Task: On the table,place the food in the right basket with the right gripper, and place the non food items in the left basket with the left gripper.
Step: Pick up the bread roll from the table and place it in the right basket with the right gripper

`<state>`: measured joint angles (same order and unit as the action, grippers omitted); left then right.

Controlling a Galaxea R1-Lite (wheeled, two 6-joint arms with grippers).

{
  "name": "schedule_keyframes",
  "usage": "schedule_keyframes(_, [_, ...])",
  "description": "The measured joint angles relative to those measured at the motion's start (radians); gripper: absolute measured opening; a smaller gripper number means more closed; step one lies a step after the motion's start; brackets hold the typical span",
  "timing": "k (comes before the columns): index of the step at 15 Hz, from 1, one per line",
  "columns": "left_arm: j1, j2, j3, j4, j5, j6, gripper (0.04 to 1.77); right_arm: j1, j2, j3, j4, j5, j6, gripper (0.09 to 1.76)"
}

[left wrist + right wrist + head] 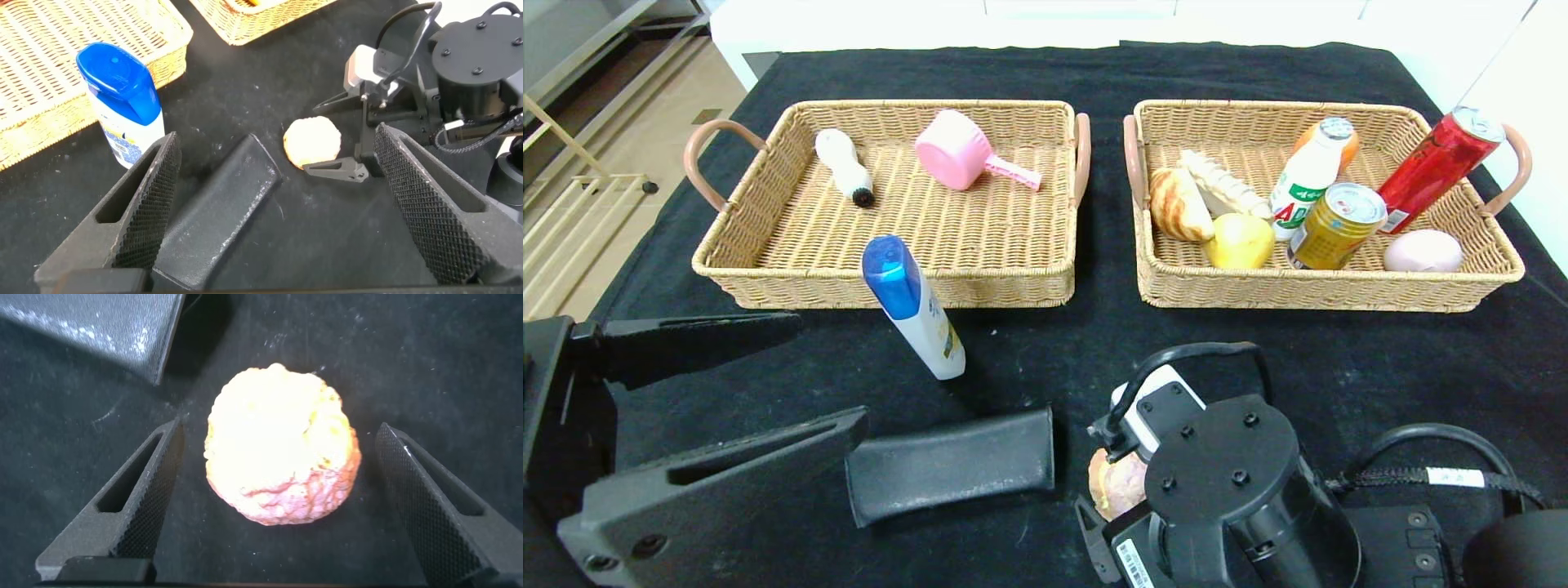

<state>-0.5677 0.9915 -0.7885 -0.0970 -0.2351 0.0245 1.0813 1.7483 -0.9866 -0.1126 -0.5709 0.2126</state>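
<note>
Little writing can be read: the white drink bottle [1305,188] in the right basket [1494,273] carries green letters beginning "A", and the print on the red can [1437,167], the gold can [1335,226] and the blue-capped bottle [913,306] is too small to make out. The right gripper [274,514] hangs low over the black bench [1045,343] with its fingers [135,502] spread wide, holding nothing; a knobbly round bun [282,445] lies between the fingers, clear of both pads, on the cloth. In the left wrist view the same bun [312,140] sits between the right gripper's thin finger tips. The left gripper [278,204] is also wide open and empty; a flat dark case [225,212] lies on the bench between and just beyond its fingers [151,196], and the blue-capped bottle [122,102] stands upright just outside one finger, near the front wall of the left basket [727,269]. That basket holds a white brush [844,167] and a pink scoop [964,159]. The right basket also holds a pastry [1178,204], a yellow fruit [1240,241] and a pale egg-shaped thing [1423,251].
</note>
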Motion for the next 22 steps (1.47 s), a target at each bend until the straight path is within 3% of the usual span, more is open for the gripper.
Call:
schedule_keyframes(9, [0.000,0.000,0.000,0.000,0.000,0.000,1.72,0.000,0.025,-0.003,0.000,-0.001,0.000,1.71])
schedule_keyframes(12, [0.000,0.001,0.000,0.001,0.000,0.000,1.72,-0.001,0.028,-0.003,0.000,-0.019,0.001,1.23])
schedule_keyframes(14, [0.000,0.001,0.000,0.001,0.000,0.000,1.72,-0.003,0.032,-0.004,-0.001,-0.022,0.000,1.05])
schedule_keyframes(22, [0.000,0.001,0.001,0.001,0.000,0.000,1.72,-0.006,0.037,-0.004,0.000,-0.023,0.000,0.88])
